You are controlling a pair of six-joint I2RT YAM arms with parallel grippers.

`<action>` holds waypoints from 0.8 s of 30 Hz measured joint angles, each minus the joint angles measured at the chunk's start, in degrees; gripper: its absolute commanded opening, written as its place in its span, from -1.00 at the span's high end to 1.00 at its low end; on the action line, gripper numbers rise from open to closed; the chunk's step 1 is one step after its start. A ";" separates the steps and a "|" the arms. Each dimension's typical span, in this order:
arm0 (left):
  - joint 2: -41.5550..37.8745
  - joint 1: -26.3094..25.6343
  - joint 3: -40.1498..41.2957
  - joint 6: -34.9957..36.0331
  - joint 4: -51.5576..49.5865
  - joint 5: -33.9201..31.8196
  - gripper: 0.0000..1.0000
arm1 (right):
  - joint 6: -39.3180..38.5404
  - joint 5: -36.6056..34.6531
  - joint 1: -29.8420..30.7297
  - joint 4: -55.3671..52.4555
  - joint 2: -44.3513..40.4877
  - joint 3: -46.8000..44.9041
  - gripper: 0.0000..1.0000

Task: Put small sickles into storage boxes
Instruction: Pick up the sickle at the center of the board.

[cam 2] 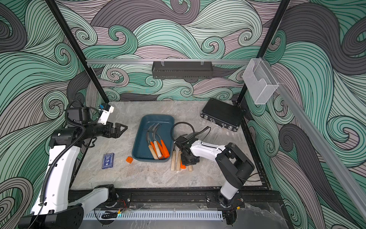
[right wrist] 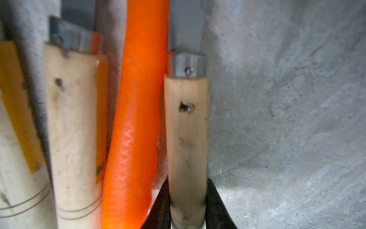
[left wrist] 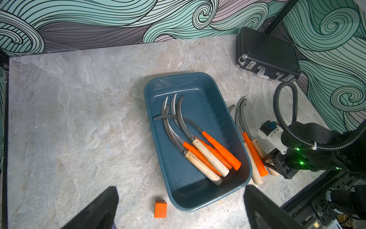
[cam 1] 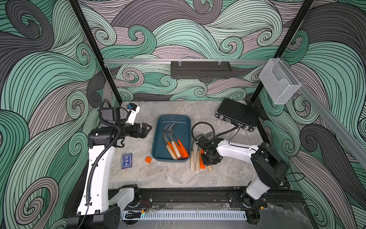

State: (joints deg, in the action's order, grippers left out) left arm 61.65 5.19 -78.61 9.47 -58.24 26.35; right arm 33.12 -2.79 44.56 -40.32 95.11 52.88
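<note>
Tabletop (cam 1: 168, 178) of grey marbled stone seen from above, with a dark teal tray (cam 1: 174, 121) at its middle. Several sickles (cam 1: 174, 147) lie inside the tray, handles bunched at its near end. Four loose sickles (cam 1: 195, 160) lie side by side on the tabletop, just right of the tray. The right hand (right wrist: 188, 198) is pinching the wooden-handled sickle (right wrist: 186, 119) farthest from the tray, near the handle's end. The left hand (cam 1: 146, 129) hovers left of the tray, fingers (left wrist: 99, 210) spread, holding nothing.

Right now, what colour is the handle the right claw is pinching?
The handle is pale wood, held by the right gripper; clearest in the right wrist view.
</note>
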 measured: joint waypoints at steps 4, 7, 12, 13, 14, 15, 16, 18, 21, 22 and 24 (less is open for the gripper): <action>0.00 0.00 -0.04 -0.02 -0.02 -0.02 -0.97 | -0.17 -0.22 -0.07 -0.66 -2.32 -0.31 0.94; 0.00 0.00 -0.22 -0.02 -0.04 -0.04 -0.97 | -0.57 -0.22 -0.17 -0.85 -5.62 -0.31 0.95; 0.00 0.00 -0.24 -0.02 -0.04 -0.07 -0.97 | -1.38 -0.02 -1.11 -1.44 -10.27 -0.31 0.96; 0.00 0.00 -0.26 -0.04 -0.04 -0.07 -0.97 | -1.51 0.07 -1.36 -1.62 -10.95 -0.31 0.96; 0.00 0.00 -0.28 -0.04 -0.04 -0.07 -0.97 | -1.68 0.22 -1.57 -1.84 -11.56 -0.31 0.96; 0.00 0.00 -0.37 -0.04 -0.07 -0.07 -0.97 | -1.86 0.31 -1.75 -2.05 -12.02 -0.31 0.96; 0.00 0.00 -0.50 -0.04 -0.09 -0.07 -0.97 | -2.21 0.55 -1.90 -2.23 -12.61 -0.31 0.96; 0.00 0.00 -0.96 -0.07 -0.13 -0.07 -0.97 | -2.80 1.46 -2.21 -2.49 -13.90 -0.31 0.96; 0.00 0.00 -1.25 -0.09 -0.22 -0.04 -0.97 | -3.85 2.91 -2.67 -2.75 -16.52 -0.24 0.96; 0.00 0.00 -1.25 -0.09 -0.26 -0.04 -0.97 | -4.22 3.76 -2.78 -2.89 -17.49 -0.11 0.96; 0.00 0.00 -1.25 -0.07 -0.26 -0.04 -0.97 | -4.87 5.53 -3.15 -3.23 -19.34 0.48 0.96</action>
State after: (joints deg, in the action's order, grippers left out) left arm 61.65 5.19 -79.85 9.41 -58.50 26.30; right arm 28.25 2.74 41.41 -43.55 75.77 53.36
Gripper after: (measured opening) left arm 0.986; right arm 0.251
